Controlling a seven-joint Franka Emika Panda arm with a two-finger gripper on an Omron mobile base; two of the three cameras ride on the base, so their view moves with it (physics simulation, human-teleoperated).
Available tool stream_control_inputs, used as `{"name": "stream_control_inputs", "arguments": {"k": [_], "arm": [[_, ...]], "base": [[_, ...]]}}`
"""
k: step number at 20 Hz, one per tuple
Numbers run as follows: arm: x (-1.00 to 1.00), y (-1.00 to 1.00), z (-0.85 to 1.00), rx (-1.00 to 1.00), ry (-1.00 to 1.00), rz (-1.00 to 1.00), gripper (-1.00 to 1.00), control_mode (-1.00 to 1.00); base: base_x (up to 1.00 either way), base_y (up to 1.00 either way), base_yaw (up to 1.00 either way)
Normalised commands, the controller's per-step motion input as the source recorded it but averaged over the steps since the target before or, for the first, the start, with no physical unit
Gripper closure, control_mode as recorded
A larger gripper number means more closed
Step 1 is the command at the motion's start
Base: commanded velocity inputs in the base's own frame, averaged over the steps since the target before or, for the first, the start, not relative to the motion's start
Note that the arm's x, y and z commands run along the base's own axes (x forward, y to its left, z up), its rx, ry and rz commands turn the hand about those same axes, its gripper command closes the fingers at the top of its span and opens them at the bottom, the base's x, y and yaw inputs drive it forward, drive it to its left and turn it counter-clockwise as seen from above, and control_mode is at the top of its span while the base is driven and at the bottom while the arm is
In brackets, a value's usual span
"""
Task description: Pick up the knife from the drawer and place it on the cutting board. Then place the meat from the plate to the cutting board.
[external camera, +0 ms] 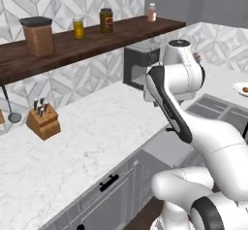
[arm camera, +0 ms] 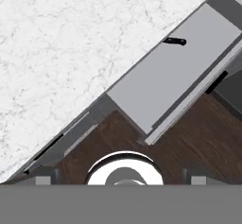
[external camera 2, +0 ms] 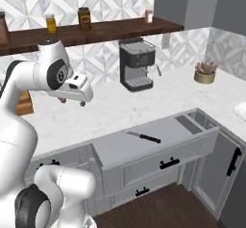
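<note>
Claw (external camera 2: 72, 101) is spread wide with nothing between the fingers, just hanging up in the air over the white marble counter (external camera 2: 115, 109), not touching anything. The drawer (external camera 2: 144, 147) is pulled out below the counter edge, and the knife (external camera 2: 144, 137) lies flat on its grey floor, well apart from the claw. From the hand view you can see that knife (arm camera: 174, 41) near the drawer's far end. The plate (external camera: 241, 89) with the meat (external camera: 245, 89) sits way off on the counter's right.

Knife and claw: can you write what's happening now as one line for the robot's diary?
drawer: pulled open | knife: lying on drawer floor, untouched | claw: open, empty, above counter, away from knife | phase: before the pick
</note>
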Motion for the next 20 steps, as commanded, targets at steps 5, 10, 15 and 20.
{"name": "stream_control_inputs", "arguments": {"k": [5,10,15,20], "arm": [[0.00,0.00,0.00,0.00,0.00,0.00,-1.00,1.00],[0.00,0.00,0.00,0.00,0.00,0.00,-1.00,1.00],[0.00,0.00,0.00,0.00,0.00,0.00,-1.00,1.00],[0.00,0.00,0.00,0.00,0.00,0.00,-1.00,1.00]], "base": [[0.00,0.01,-0.46],[0.00,-0.69,-0.39],[0.42,-0.89,-0.26],[0.61,-0.85,-0.07]]}}
